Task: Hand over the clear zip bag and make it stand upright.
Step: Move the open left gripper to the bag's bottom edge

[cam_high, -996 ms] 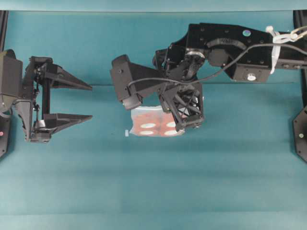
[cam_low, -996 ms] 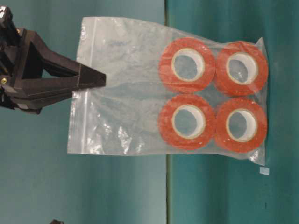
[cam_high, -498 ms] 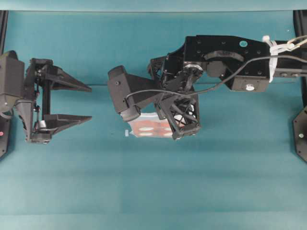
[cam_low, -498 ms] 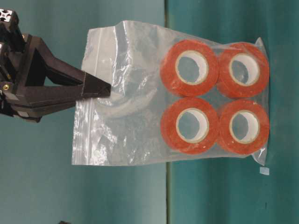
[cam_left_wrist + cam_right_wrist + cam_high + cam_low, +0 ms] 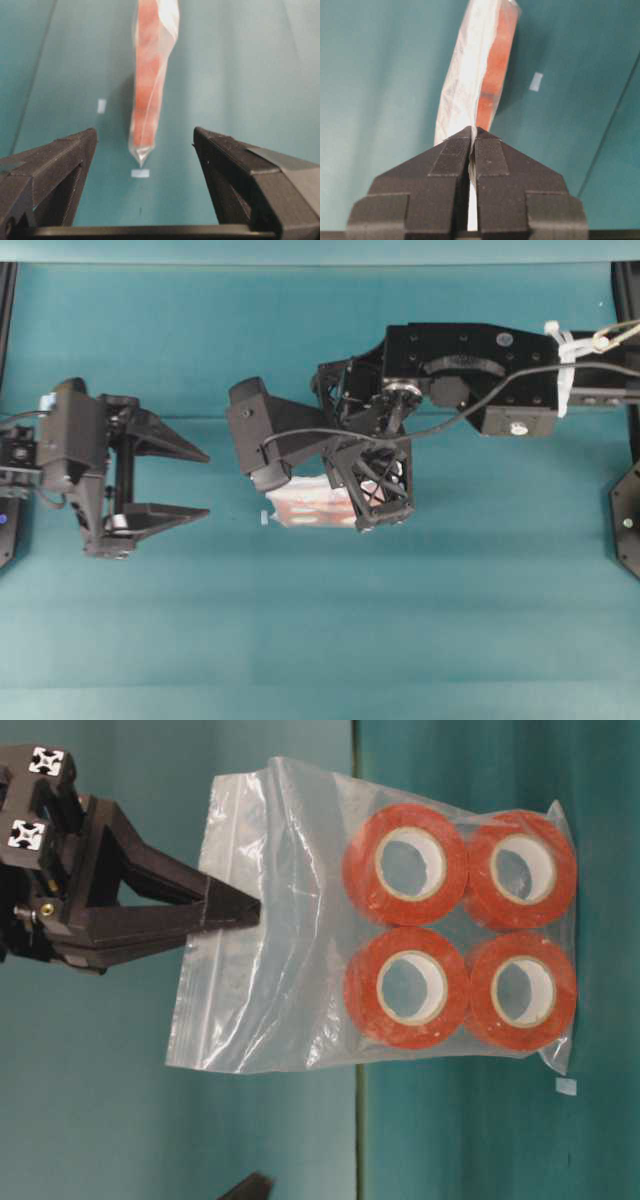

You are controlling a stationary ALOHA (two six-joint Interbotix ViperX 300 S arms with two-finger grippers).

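The clear zip bag (image 5: 300,930) stands on edge with its orange-red tape rolls (image 5: 405,863) low against the table, and my right gripper (image 5: 252,908) is shut on its empty upper part just below the zip strip. In the right wrist view the shut gripper (image 5: 472,131) pinches the plastic, and the bag (image 5: 470,75) hangs away from it. From overhead, the right arm covers most of the bag (image 5: 305,502). My left gripper (image 5: 207,483) is open, left of the bag and apart from it. In the left wrist view the bag (image 5: 147,90) shows edge-on between its fingers (image 5: 75,150), farther ahead.
A small white tape mark (image 5: 264,518) lies on the teal table just left of the bag's bottom corner, with the same mark (image 5: 140,173) in front of the bag. A dark finger tip (image 5: 250,1185) enters the table-level view at the bottom edge.
My left gripper has moved right toward the bag, still wide open. The right gripper has come down a little with the bag's top, and the plastic has slackened.
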